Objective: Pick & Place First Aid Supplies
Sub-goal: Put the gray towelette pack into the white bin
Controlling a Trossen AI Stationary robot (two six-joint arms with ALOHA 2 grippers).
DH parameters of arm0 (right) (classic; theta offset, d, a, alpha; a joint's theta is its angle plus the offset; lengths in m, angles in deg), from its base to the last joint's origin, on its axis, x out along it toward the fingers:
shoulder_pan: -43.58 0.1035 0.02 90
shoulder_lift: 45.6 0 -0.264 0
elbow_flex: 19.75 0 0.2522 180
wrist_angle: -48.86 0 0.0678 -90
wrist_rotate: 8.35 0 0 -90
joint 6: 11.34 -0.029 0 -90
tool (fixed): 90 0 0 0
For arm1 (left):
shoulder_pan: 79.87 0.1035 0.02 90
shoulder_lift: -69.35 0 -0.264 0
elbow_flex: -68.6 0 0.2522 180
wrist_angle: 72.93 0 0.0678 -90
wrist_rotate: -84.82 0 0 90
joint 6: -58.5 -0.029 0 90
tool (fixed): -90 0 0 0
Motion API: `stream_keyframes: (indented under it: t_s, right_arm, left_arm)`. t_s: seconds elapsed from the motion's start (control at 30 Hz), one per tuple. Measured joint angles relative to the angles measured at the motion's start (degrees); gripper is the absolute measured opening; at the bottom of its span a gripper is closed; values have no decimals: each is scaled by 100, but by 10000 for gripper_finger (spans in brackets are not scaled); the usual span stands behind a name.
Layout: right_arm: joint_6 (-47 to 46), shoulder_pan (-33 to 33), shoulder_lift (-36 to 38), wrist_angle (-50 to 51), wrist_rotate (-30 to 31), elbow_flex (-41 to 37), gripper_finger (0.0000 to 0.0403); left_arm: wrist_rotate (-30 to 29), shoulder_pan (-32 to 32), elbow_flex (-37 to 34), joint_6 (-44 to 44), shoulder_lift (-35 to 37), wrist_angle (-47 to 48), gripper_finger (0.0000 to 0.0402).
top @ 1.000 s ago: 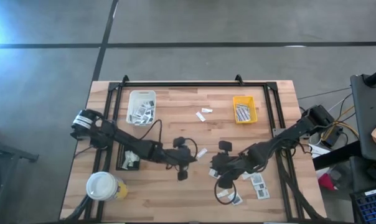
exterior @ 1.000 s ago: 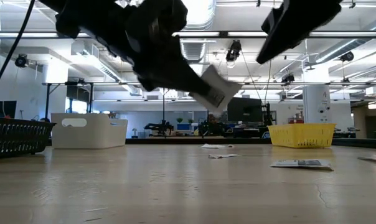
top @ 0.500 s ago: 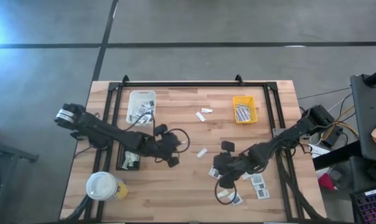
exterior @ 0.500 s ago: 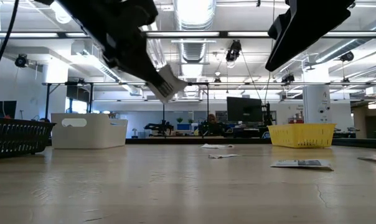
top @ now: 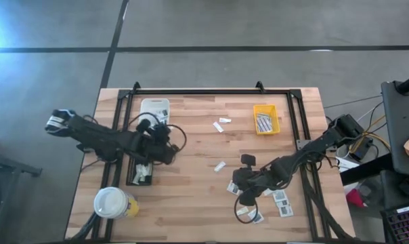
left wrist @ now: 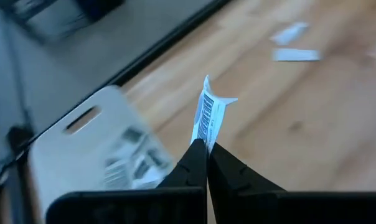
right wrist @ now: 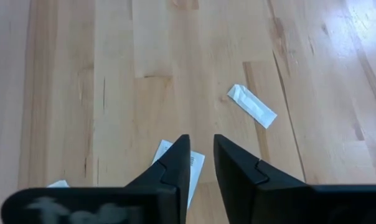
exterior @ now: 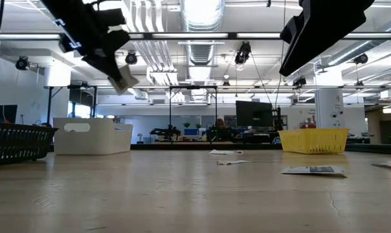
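1. Over the wooden tabletop (top: pixel 191 203), seen from above: left pincer (top: pixel 165 135) close beside the white tray (top: pixel 154 108), between it and the black tray (top: pixel 138 177); right pincer (top: pixel 237 190) low over a cluster of flat white packets (top: pixel 280 198) near the tabletop's right front. Single strip (top: pixel 220 166) between the two arms, two more strips (top: pixel 221 123) further back near the yellow tray (top: pixel 265 118). White-lidded yellow cup (top: pixel 112 202) at the left front corner.

2. At tabletop height: left pincer (exterior: pixel 121 77) raised high, clenched on a small white packet (exterior: pixel 125 81) hanging tilted above the white tray (exterior: pixel 92 136). Black basket-like tray (exterior: pixel 17 142) at the far left, yellow tray (exterior: pixel 313 140) to the right. Loose packets (exterior: pixel 224 153) lying flat mid-tabletop, another flat packet (exterior: pixel 312 171) nearer. Right arm (exterior: pixel 322 29) only a dark shape at the upper right, its fingers pointing down in view here.

3. From the left wrist: fingers (left wrist: pixel 194 165) pressed together, pinching a barcode-printed packet (left wrist: pixel 208 115) upright by its lower edge. Blurred white tray (left wrist: pixel 94 162) with printed packets inside just behind it; two strips (left wrist: pixel 291 43) on the wood further off.

4. From the right wrist: fingers (right wrist: pixel 178 165) parted by a narrow gap, holding nothing. Printed packet (right wrist: pixel 194 168) flat on the wood directly under the tips, partly hidden by one finger. Plain white strip (right wrist: pixel 252 105) lying apart, further ahead.
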Motion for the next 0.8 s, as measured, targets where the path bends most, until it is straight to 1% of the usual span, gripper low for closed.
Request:
stream_keyframes:
  t_s: [0.07, 0.17, 0.27, 0.5, 0.67, 0.8]
  right_arm:
    - [0, 0, 0, -4, 1, 0, 64]
    - [0, 0, 0, -4, 2, -5, 64]
    - [0, 0, 0, -4, 2, -9, 67]
    - [3, 0, -69, -6, 2, -11, 71]
    - [17, 0, -94, -7, 2, -11, 63]
    - [17, 0, -96, -9, 2, -11, 57]
  left_arm:
    - [-25, 147, -55, 383, 51, 308, 0]
    - [171, 419, -153, 710, 68, 495, 0]
    - [483, 721, -291, 739, 70, 486, 0]
    - [988, 1289, -535, 836, 70, 440, 0]
    - [1308, 1665, -547, 822, 70, 439, 0]
    - [1624, 2051, -547, 618, 70, 433, 0]
